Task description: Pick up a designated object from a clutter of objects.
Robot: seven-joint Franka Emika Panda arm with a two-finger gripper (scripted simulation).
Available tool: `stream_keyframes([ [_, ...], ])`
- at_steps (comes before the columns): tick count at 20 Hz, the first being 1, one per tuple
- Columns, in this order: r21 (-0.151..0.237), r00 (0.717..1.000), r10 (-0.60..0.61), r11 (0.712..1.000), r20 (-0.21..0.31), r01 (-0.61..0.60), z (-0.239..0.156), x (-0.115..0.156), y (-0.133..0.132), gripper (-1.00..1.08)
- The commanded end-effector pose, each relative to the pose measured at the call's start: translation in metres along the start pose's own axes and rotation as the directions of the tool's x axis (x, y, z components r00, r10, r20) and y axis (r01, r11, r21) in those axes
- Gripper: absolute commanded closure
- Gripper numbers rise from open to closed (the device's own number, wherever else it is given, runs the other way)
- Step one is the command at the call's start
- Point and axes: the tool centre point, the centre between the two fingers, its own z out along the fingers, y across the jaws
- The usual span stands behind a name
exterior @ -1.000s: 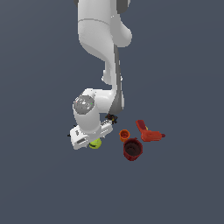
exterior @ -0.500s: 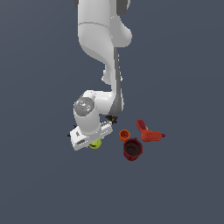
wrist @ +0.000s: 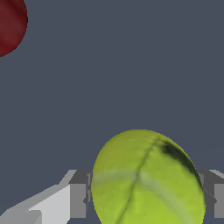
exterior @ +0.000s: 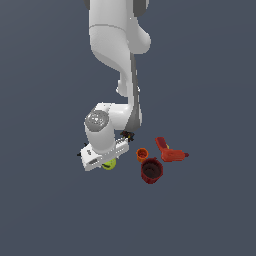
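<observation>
The yellow-green tennis ball (exterior: pixel 109 164) with a dark curved seam lies on the grey floor, mostly hidden under my hand in the exterior view. In the wrist view the ball (wrist: pixel 146 179) fills the space between my two fingers (wrist: pixel 78 199), one on each side. My gripper (exterior: pixel 102 160) is low over the ball, with the jaws straddling it. The ball hides the inner faces of the fingers, so contact cannot be told.
A dark red cup (exterior: pixel 151 170) stands to the exterior view's right of the ball and shows at the wrist view's edge (wrist: pixel 8 24). A small orange cup (exterior: pixel 142 153) and a red drill-like tool (exterior: pixel 170 151) lie beyond it. A tiny black piece (exterior: pixel 131 135) sits by the arm.
My hand has sunk slightly lower over the ball. The ball and the other items have not moved.
</observation>
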Motion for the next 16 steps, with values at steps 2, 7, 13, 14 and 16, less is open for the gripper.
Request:
stream_keyframes([
  [2,-0.001,1.0,-0.001,1.0,-0.002,0.001,-0.007,0.0,-0.006,1.08],
  [7,-0.002,1.0,-0.001,1.0,-0.001,0.001,-0.023,-0.001,-0.024,1.08],
  [13,-0.003,1.0,-0.001,1.0,0.0,0.001,-0.055,-0.002,-0.059,1.08],
  [14,-0.003,1.0,-0.001,1.0,0.0,0.001,-0.062,-0.003,-0.066,1.08],
  [16,-0.004,1.0,-0.001,1.0,0.001,0.001,-0.076,-0.003,-0.081,1.08],
])
